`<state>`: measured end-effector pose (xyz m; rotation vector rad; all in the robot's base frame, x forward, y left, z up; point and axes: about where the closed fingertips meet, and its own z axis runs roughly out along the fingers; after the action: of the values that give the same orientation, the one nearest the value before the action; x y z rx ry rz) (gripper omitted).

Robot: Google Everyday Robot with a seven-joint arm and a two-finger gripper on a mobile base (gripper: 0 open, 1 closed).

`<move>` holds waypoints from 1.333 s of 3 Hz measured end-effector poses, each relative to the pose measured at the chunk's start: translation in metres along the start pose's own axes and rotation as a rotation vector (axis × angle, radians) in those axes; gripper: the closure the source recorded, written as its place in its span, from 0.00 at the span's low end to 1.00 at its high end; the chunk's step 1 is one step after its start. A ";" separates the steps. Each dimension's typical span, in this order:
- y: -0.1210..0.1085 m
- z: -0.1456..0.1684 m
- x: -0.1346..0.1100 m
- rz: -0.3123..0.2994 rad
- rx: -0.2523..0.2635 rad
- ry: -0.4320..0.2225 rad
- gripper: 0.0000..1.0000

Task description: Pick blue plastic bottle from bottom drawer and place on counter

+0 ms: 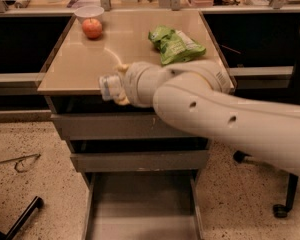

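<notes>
A small pale bottle with a whitish-blue label, the blue plastic bottle (107, 87), is held lying sideways at the front edge of the counter (75, 64). My gripper (118, 86) is shut on it, one yellowish finger above it and one below. The big white arm reaches in from the right and hides the counter's front right part. Below, the bottom drawer (140, 200) stands pulled out, and its grey floor is bare where it shows.
On the counter lie a red apple (92, 28) beside a white bowl (89, 12) at the back left and a green snack bag (175, 44) at the back right. Two shut grey drawer fronts (115, 127) sit under the top. A chair caster (280, 210) stands at the right.
</notes>
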<state>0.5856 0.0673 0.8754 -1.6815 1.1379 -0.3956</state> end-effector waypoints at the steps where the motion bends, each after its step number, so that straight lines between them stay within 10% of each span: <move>1: -0.028 -0.002 -0.007 0.000 0.044 -0.012 1.00; 3: -0.039 0.010 -0.006 0.000 0.068 -0.030 1.00; 4: -0.040 0.064 -0.018 -0.026 0.010 -0.088 1.00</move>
<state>0.6418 0.1197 0.8873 -1.6896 1.0496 -0.3399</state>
